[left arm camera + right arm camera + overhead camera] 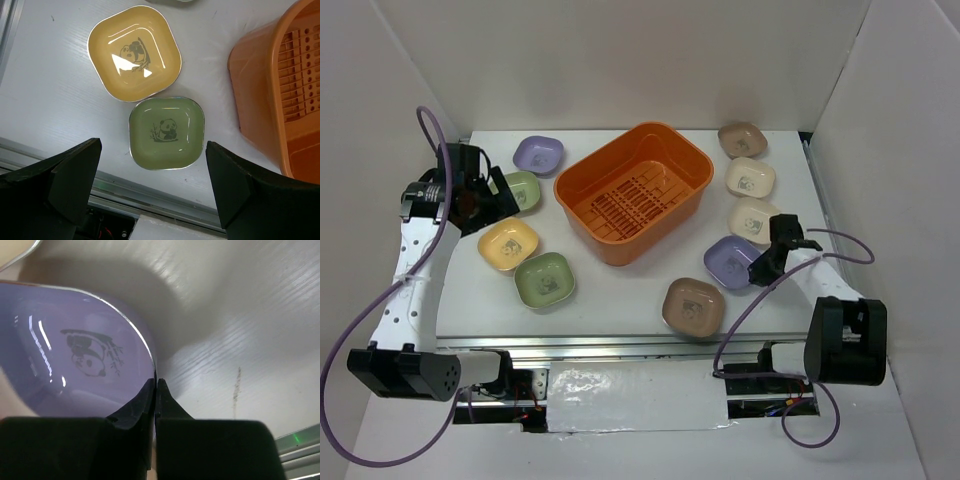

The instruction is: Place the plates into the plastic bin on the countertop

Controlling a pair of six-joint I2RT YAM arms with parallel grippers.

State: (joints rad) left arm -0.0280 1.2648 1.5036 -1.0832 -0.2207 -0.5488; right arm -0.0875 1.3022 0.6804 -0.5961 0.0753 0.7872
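right gripper [156, 385] is pinched tight on the rim of the purple plate [75, 355], at 4 o'clock of the plastic bin [655, 238]. lift level above the bin wall, carry toward 10 o'clock, release low. left gripper [152, 146] is spread wide, empty

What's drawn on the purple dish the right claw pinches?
A small dark panda drawing, on the purple dish; clearest in the right wrist view.
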